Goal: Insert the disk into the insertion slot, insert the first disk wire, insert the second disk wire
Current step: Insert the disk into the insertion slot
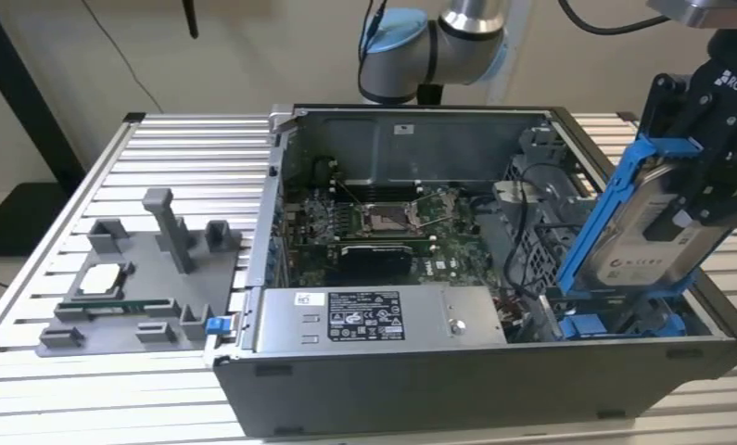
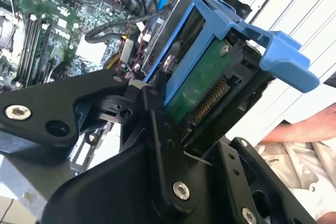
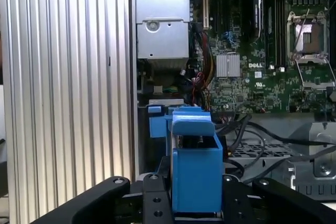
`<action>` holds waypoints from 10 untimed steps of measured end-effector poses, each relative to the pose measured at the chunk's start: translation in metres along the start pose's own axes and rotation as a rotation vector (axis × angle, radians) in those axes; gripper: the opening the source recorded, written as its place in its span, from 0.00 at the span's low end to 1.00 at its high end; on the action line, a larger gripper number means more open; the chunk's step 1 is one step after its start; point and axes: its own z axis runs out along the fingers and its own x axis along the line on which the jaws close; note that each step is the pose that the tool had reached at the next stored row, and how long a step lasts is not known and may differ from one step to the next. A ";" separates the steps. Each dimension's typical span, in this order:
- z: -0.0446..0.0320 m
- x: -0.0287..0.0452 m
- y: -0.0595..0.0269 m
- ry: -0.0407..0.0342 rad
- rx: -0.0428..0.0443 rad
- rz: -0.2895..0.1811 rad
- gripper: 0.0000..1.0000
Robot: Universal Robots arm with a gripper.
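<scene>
End effector (image 1: 696, 190) clenched on the disk (image 1: 646, 227), gripping it across the flat faces near the upper end. The disk stands steeply tilted. Its long axis runs down from the end effector toward the insertion slot (image 1: 628, 320) just below (lower end at the bay's mouth; touching or not, cannot tell). The slot lies in the computer case (image 1: 467, 389) corner on the exterior view's right, beside the power-supply box (image 1: 368, 320). Motherboard (image 1: 381, 222) beyond.

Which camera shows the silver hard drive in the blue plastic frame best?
The exterior view: the silver-grey hard drive in its blue frame shows nearly whole, label outward, tilted steeply over the grey computer case. The second wrist view shows its green circuit-board side; the first wrist view, its frame end-on.
</scene>
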 end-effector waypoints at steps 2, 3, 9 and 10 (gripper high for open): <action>0.0036 0.0000 -0.0003 0.0000 -0.0002 0.001 0.00; 0.0054 0.0000 -0.0006 0.0000 -0.0003 0.001 0.00; 0.0148 0.0002 -0.0019 0.0000 -0.0013 0.002 0.00; 0.0162 0.0002 -0.0020 0.0000 -0.0015 0.002 0.00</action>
